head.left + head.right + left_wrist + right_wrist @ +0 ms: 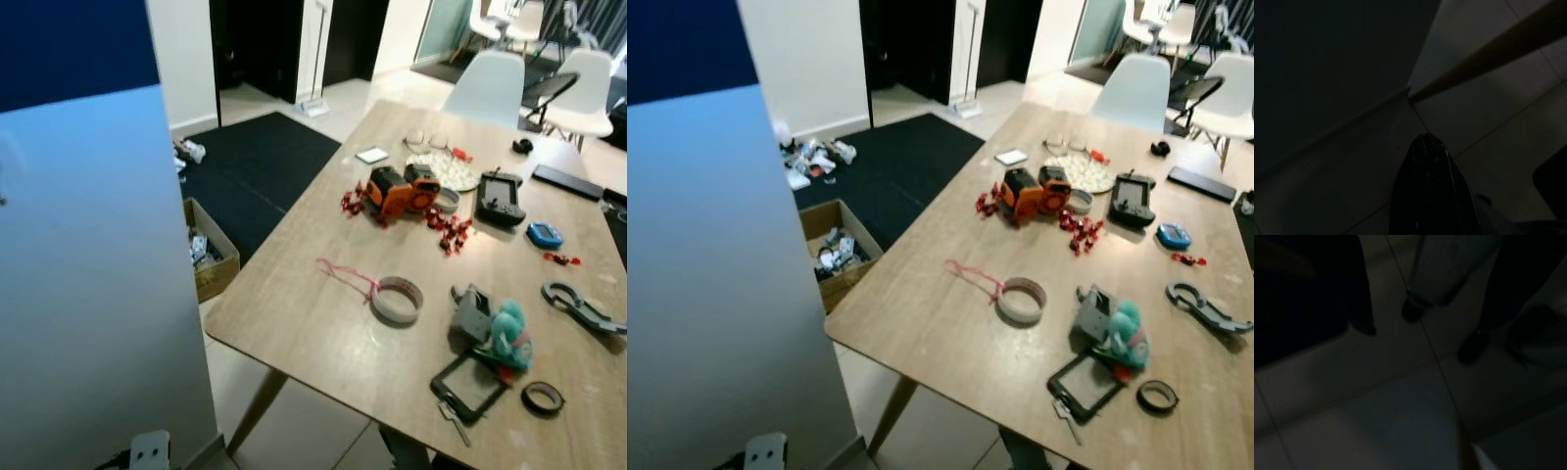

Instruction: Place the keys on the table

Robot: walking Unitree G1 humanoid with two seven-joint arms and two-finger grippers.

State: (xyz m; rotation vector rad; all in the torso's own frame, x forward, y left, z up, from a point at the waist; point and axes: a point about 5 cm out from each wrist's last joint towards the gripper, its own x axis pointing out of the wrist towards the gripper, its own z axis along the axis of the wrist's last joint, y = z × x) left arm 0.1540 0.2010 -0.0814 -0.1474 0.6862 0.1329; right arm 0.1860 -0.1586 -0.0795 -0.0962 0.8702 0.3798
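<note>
1. Our left gripper (1427,161) hangs in the dark above pale floor tiles; we cannot tell how its fingers stand.
2. High above it, the small silver keys (453,421) lie on the light wooden table (323,323), touching a black tablet (468,386) at the near edge.

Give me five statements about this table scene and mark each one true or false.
1. The roll of tape lies on the wooden table. True.
2. The teal plush toy sits at the far end by the chairs. False: it is near the table's front edge, beside the black tablet.
3. The cardboard box stands on the floor next to the table. True.
4. The orange toy lies on the dark rug. False: it is on the table.
5. White chairs stand at the far end. True.
</note>
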